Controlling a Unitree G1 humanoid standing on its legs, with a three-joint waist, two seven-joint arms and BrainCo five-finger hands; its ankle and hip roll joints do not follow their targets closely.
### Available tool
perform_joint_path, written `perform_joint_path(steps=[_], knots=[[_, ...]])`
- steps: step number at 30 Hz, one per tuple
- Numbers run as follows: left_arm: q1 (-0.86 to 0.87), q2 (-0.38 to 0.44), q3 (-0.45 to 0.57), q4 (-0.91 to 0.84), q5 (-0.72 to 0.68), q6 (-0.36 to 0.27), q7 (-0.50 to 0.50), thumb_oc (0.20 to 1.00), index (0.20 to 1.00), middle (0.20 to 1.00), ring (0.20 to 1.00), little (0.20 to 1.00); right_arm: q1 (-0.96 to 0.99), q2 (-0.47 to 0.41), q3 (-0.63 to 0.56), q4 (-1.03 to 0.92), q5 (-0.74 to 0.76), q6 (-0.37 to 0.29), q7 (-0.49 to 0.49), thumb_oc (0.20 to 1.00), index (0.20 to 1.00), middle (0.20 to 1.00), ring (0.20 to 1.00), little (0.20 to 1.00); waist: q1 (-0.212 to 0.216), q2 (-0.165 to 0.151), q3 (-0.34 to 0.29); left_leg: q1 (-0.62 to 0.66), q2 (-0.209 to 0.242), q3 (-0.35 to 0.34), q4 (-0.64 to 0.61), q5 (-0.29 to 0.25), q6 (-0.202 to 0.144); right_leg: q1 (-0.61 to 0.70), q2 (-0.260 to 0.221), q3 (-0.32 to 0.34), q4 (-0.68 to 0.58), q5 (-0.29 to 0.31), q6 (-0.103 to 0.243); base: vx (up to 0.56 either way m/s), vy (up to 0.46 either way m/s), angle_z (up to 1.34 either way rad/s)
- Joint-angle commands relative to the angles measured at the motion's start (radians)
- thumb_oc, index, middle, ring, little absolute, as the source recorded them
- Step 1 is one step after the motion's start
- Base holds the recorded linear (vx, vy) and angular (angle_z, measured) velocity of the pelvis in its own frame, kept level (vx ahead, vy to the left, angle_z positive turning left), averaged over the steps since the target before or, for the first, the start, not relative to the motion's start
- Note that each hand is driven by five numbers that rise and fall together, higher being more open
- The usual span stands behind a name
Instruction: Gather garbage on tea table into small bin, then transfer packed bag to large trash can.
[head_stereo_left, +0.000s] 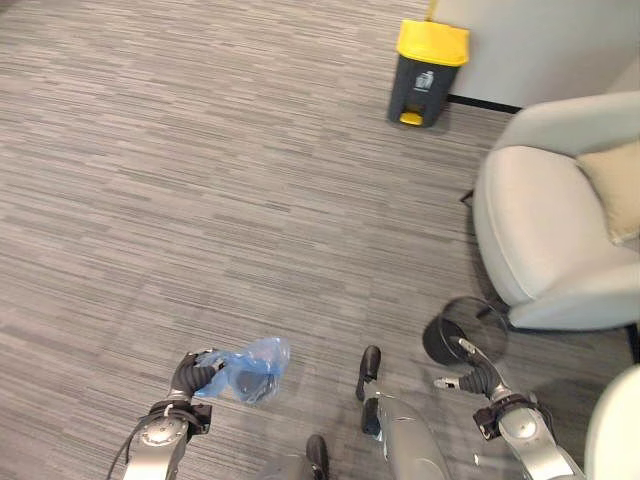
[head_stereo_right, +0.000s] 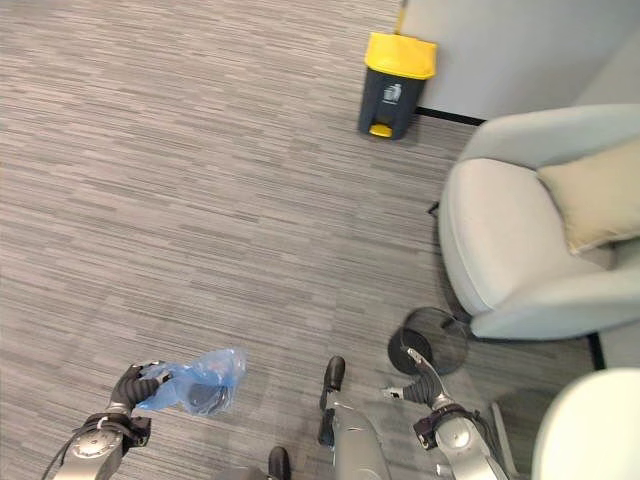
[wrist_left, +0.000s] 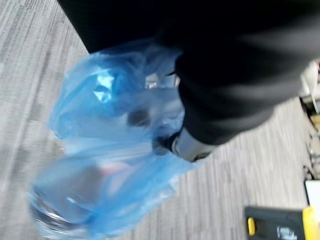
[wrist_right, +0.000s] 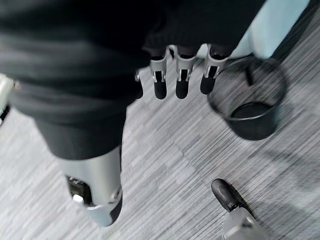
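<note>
Blue bag (head_stereo_left: 246, 369), yellow-lidded dark can (head_stereo_left: 428, 72), grey striped carpet (head_stereo_left: 200, 180)

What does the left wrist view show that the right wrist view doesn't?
Left wrist view: the blue bag held close up in the left robot hand, with the yellow-lidded trash can at the edge. Right wrist view: the right robot hand, fingers relaxed, above an empty black small bin beside a pale armchair. Both share the grey striped carpet.
</note>
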Motion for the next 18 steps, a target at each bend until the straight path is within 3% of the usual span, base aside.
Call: perform_joint_path(steps=[1, 2, 5, 6, 8, 9, 11, 16, 18], knots=[[-0.017, 0.074, 0.039, -0.104, -0.037, -0.052, -0.016, 0.2, 0.2, 0.2, 0.2, 0.2, -0.039, -0.084, -0.032, -0.088, 0.036, -0.038, -0.024, 1.0, 1.0, 1.0, 1.0, 1.0, -0.012, -0.023, -0.024, -0.065, 0.164, 0.025, 0.258, 0.105, -0.082, 0.095, 0.018, 0.044, -0.022, -0.137, 0.133, 0.22, -0.182, 0.09], [-0.017, 0.074, 0.039, -0.104, -0.037, -0.052, -0.016, 0.2, 0.2, 0.2, 0.2, 0.2, -0.039, -0.084, -0.033, -0.089, 0.036, -0.038, -0.024, 1.0, 1.0, 1.0, 1.0, 1.0, -0.012, -0.022, -0.025, -0.068, 0.165, 0.024, 0.262, 0.103, -0.083, 0.094, 0.019, 0.043, -0.022, -0.137, 0.133, 0.3, -0.245, -0.05], [-0.033, 0.068, 0.026, -0.091, -0.04, -0.055, -0.005, 0.2, 0.2, 0.2, 0.2, 0.2, -0.05, -0.097, -0.033, -0.075, 0.042, -0.038, -0.036, 1.0, 1.0, 1.0, 1.0, 1.0, -0.011, -0.034, -0.014, -0.138, 0.189, 0.031, 0.405, 0.168, -0.069, 0.14, 0.049, 0.071, -0.028, -0.175, 0.098, 0.24, -0.169, -0.33], [-0.037, 0.066, 0.023, -0.091, -0.046, -0.053, -0.004, 0.2, 0.2, 0.2, 0.2, 0.2, -0.054, -0.102, -0.033, -0.074, 0.05, -0.038, -0.038, 1.0, 1.0, 1.0, 1.0, 1.0, -0.003, -0.047, -0.007, -0.204, 0.175, 0.039, 0.407, 0.127, -0.041, 0.169, 0.049, 0.097, -0.04, -0.191, 0.095, 0.23, -0.129, -0.04], [-0.037, 0.066, 0.022, -0.091, -0.047, -0.053, -0.004, 0.2, 0.2, 0.2, 0.2, 0.2, -0.054, -0.101, -0.034, -0.074, 0.05, -0.038, -0.038, 1.0, 1.0, 1.0, 1.0, 1.0, -0.002, -0.046, -0.007, -0.205, 0.176, 0.039, 0.41, 0.125, -0.04, 0.169, 0.05, 0.097, -0.039, -0.192, 0.095, 0.17, -0.041, -0.3], [-0.036, 0.066, 0.021, -0.096, -0.05, -0.051, -0.007, 0.2, 0.2, 0.2, 0.2, 0.2, -0.059, -0.104, -0.04, -0.072, 0.055, -0.038, -0.041, 1.0, 1.0, 1.0, 1.0, 1.0, 0.013, -0.059, 0.0, -0.274, 0.15, 0.042, 0.356, 0.079, -0.022, 0.206, 0.05, 0.123, -0.058, -0.202, 0.102, 0.27, -0.008, -0.69], [-0.03, 0.067, 0.02, -0.103, -0.047, -0.053, -0.009, 0.2, 0.2, 0.2, 0.2, 0.2, -0.061, -0.106, -0.043, -0.065, 0.055, -0.039, -0.044, 1.0, 1.0, 1.0, 1.0, 1.0, 0.031, -0.069, 0.005, -0.346, 0.122, 0.034, 0.288, 0.066, -0.022, 0.238, 0.051, 0.147, -0.076, -0.21, 0.11, 0.3, 0.019, -0.34], [-0.022, 0.067, 0.027, -0.118, -0.053, -0.057, -0.006, 0.2, 0.2, 0.2, 0.2, 0.2, -0.07, -0.093, -0.041, -0.035, 0.057, -0.037, -0.053, 1.0, 1.0, 1.0, 1.0, 1.0, 0.089, -0.051, 0.011, -0.455, 0.074, -0.018, 0.03, 0.274, -0.068, 0.339, 0.103, 0.202, -0.116, -0.226, 0.115, 0.28, 0.042, -0.58], [-0.012, 0.063, 0.035, -0.131, -0.054, -0.058, -0.009, 0.2, 0.2, 0.2, 0.2, 0.2, -0.077, -0.089, -0.039, -0.027, 0.051, -0.036, -0.049, 1.0, 1.0, 1.0, 1.0, 1.0, 0.108, -0.047, 0.006, -0.437, 0.07, -0.013, -0.022, 0.288, -0.066, 0.381, 0.109, 0.234, -0.126, -0.241, 0.119, 0.35, 0.099, -1.02]])
